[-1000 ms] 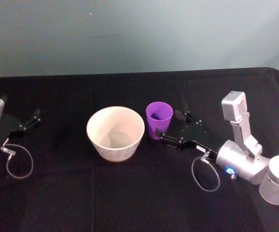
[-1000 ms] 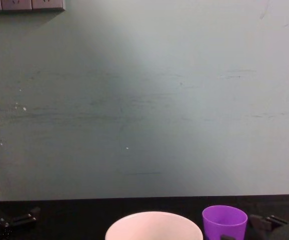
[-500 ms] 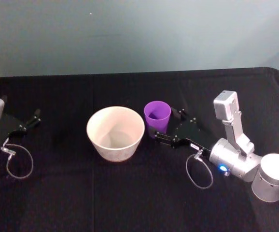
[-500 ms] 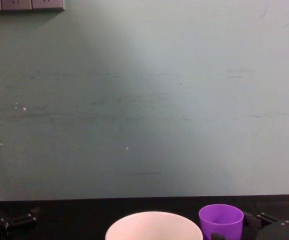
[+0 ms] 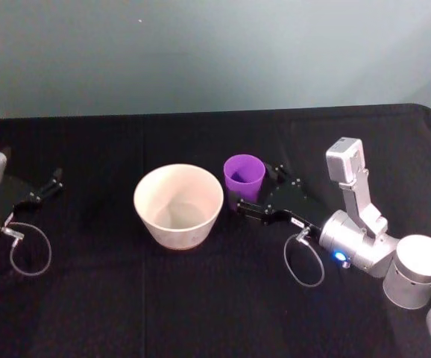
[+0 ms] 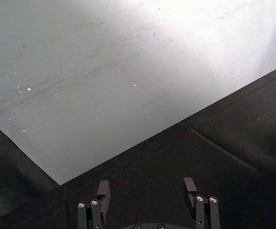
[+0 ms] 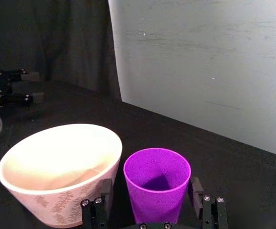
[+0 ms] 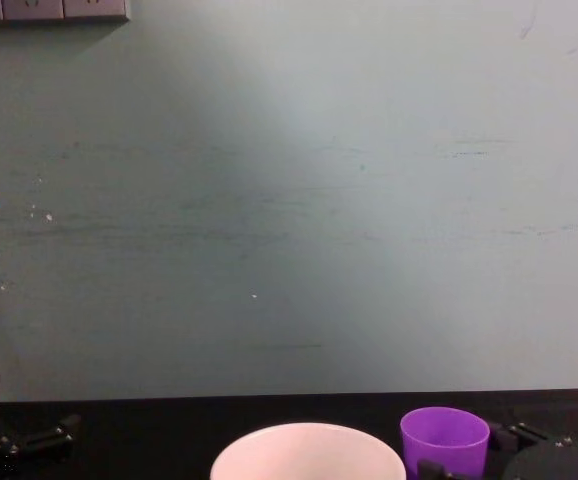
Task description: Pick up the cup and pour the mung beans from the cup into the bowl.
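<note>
Lab-like test bench: black-draped table [image 5: 200, 298], bare pale wall [image 5: 200, 52] (sockets [image 8: 49, 10] up top)

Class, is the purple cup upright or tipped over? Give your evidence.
Upright: the cup has its open mouth facing up, between the open fingers of the right gripper, beside the bowl.

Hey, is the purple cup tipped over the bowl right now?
No, the cup stands upright beside the bowl, between the open fingers of the right gripper.
</note>
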{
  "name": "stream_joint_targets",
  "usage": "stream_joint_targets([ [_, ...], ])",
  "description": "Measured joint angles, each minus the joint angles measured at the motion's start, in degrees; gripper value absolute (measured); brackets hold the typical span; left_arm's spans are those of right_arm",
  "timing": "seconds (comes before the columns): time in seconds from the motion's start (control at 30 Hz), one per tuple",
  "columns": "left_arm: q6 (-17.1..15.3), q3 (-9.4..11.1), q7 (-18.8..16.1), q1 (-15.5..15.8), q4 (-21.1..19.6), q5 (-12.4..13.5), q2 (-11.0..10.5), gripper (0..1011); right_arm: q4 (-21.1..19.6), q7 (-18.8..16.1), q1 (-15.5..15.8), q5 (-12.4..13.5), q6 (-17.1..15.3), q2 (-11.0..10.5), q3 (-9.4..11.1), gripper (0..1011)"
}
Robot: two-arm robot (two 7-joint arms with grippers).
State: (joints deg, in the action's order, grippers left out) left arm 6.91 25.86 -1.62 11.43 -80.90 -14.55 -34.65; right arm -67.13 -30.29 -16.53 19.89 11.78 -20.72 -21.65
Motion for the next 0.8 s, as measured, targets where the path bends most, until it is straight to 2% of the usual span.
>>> stream_joint_targets([
  [0.43, 0.0, 0.0, 0.0, 0.0, 0.0, 0.0, 0.0, 1000, 1.9, 0.3, -1.4, -0.5, -0.7, 1.6, 0.5, 1003],
  [0.8, 0.0, 0.0, 0.0, 0.0, 0.0, 0.0, 0.0, 1000, 3.2, 0.1, -2.0, -0.5, -0.6, 2.2, 0.9, 1003],
])
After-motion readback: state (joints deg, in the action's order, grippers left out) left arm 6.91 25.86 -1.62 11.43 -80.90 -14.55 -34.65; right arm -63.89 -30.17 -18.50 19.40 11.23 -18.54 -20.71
